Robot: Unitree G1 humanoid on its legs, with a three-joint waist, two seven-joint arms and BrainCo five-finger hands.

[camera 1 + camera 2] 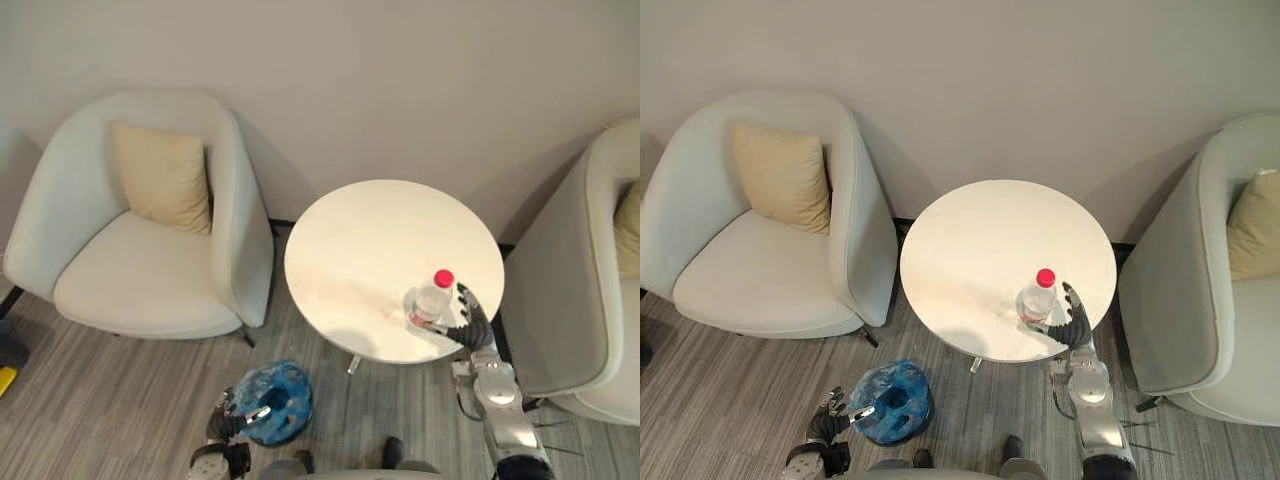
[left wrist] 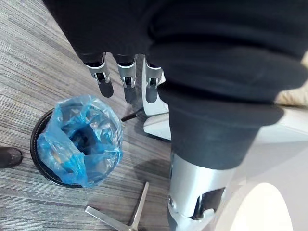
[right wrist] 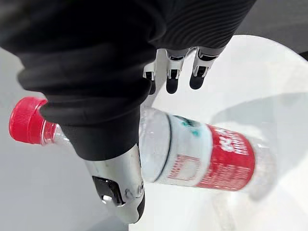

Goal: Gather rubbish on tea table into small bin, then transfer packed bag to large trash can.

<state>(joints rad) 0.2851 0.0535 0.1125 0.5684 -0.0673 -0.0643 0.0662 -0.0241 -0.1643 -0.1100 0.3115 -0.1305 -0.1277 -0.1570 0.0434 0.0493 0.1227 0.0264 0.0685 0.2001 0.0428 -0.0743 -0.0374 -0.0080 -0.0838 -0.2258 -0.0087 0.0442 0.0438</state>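
While a clear plastic bottle (image 1: 432,298) with a red cap stands upright near the front right edge of the round white tabletop (image 1: 350,235), the right hand (image 1: 470,322) sits just beside it. Its fingers (image 3: 172,79) are straight and its thumb is on the bottle's near side, not curled round it. Well above the floor, the left hand (image 1: 222,420) hangs with loose, uncurled fingers (image 2: 126,79) and holds nothing, next to the small bin (image 2: 34,147) lined with a blue bag (image 2: 82,139) — a pale armchair (image 1: 140,270) stands to the left.
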